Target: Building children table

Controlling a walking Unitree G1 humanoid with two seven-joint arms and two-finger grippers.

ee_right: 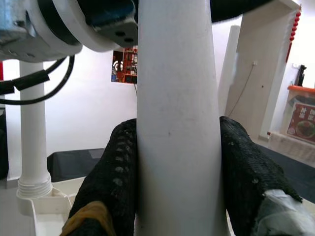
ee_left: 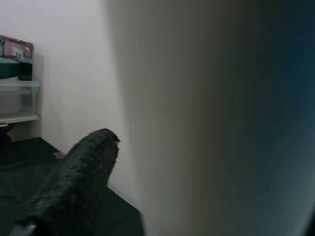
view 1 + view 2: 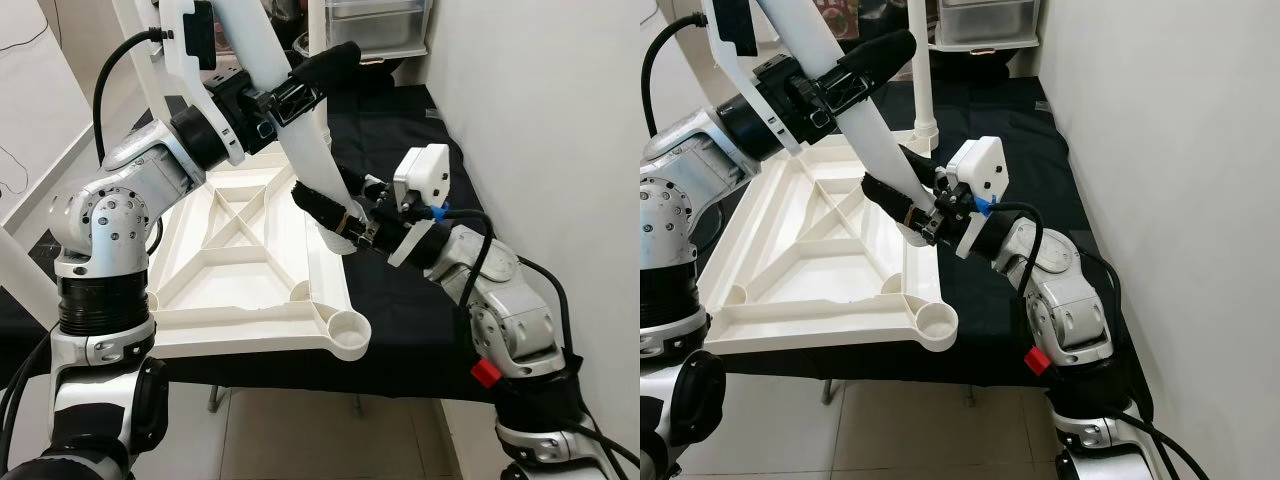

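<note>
While both arms are at work on one white table leg, findings run view by view.

Left eye view, left gripper [image 3: 318, 78]: clenched round the upper part of the tilted table leg [image 3: 300, 140], fingers lying across it.
Left eye view, right gripper [image 3: 322, 207]: clamped on the same leg lower down, well above the near right edge of the tabletop [image 3: 250, 290].
Left eye view, tabletop: lies upside down on the black-covered surface [image 3: 420, 290], ribs upward; an empty round corner socket [image 3: 347, 330] sits below and nearer than the right gripper, at the surface's front edge.
Left eye view, room: black cloth lies bare beyond the right gripper toward the white wall [image 3: 540, 120].

Right eye view, second leg [image 3: 923, 70]: stands upright in the far corner behind both grippers, apart from them.

Left wrist view: one black finger [image 2: 74, 187] beside the leg, very close.

Right wrist view: two black fingers [image 1: 110, 182] press either side of the leg.
</note>
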